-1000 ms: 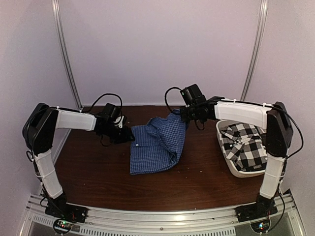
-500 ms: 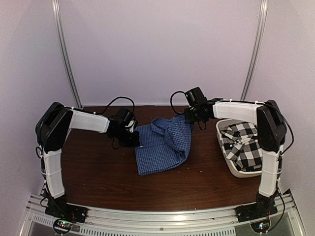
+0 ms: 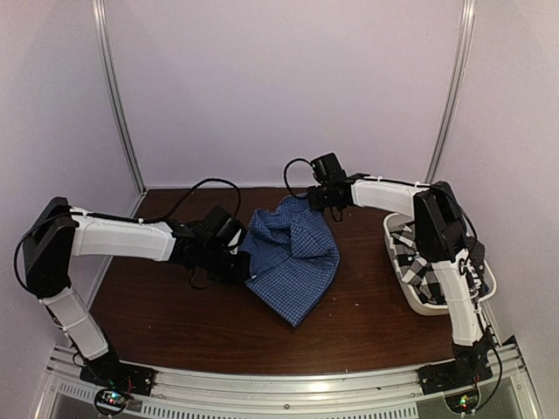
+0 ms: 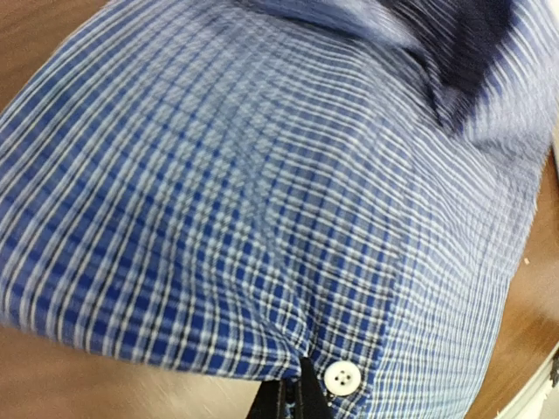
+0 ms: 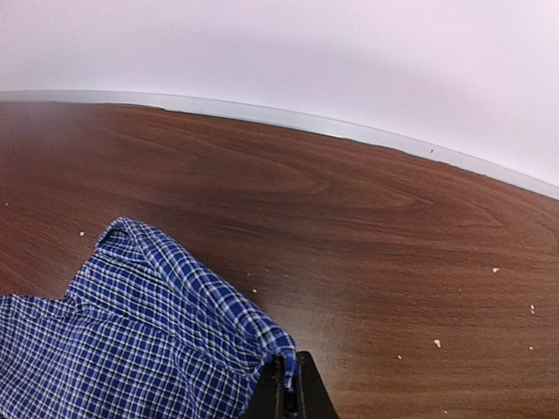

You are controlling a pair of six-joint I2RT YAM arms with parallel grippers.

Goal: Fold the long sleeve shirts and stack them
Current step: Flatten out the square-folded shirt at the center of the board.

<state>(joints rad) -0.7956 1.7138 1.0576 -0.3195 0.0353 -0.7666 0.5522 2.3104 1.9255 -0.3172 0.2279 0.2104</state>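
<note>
The blue gingham shirt (image 3: 293, 257) is spread at mid-table between 2 grippers. The left gripper (image 3: 234, 260) pinches its edge beside a white button (image 4: 341, 377), and the right gripper (image 3: 316, 202) pinches its far edge. The black-and-white checked shirt (image 3: 404, 253) lies in the white tub (image 3: 428, 307) — well right.

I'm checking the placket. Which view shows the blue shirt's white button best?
Left wrist: the button sits close and clear beside the left gripper, which pinches the blue shirt. The top view shows the whole shirt but the button only as a tiny dot; the right wrist shows only a buttonless edge.
</note>
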